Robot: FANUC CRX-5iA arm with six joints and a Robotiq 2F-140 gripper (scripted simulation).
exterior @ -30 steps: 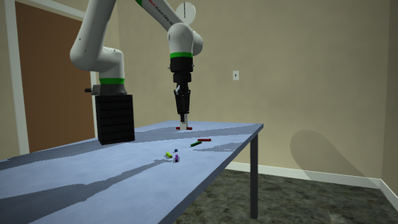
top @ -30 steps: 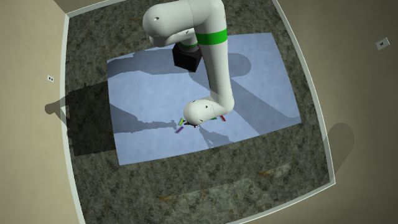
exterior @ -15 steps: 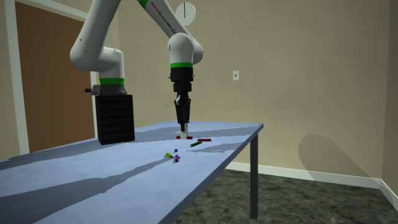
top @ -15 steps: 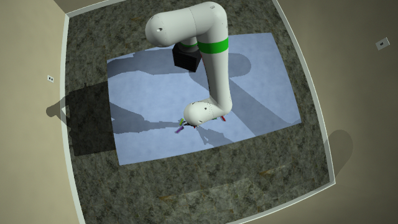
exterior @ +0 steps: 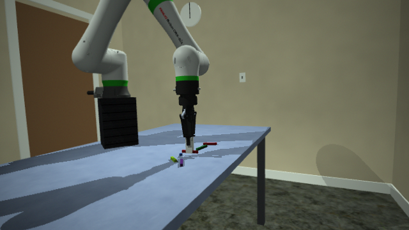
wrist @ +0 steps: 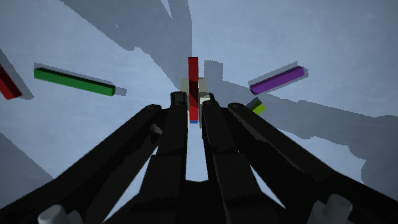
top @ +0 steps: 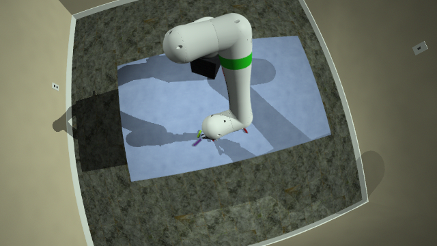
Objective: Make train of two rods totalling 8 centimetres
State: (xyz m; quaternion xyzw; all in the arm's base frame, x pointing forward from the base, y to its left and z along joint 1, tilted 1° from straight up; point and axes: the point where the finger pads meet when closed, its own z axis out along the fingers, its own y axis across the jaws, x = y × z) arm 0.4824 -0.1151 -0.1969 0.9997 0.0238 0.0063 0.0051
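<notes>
My gripper point(wrist: 193, 89) is shut on a red rod point(wrist: 193, 80), gripped about its middle and held level, very low over the blue table; I cannot tell whether it touches. In the exterior view the gripper point(exterior: 189, 147) points straight down with the red rod across its tips. A small blue rod point(wrist: 193, 121) shows just at the held rod's near end, and also in the exterior view point(exterior: 181, 154). A purple rod point(wrist: 277, 80) and a lime rod point(wrist: 257, 106) lie to the right. A green rod point(wrist: 75, 81) lies to the left.
A second red rod point(wrist: 9, 85) lies at the far left, beyond the green one point(exterior: 201, 147), and shows in the exterior view point(exterior: 209, 144). The arm's black base block point(exterior: 118, 122) stands at the back of the table. The table's edge point(exterior: 223, 172) runs close by the rods.
</notes>
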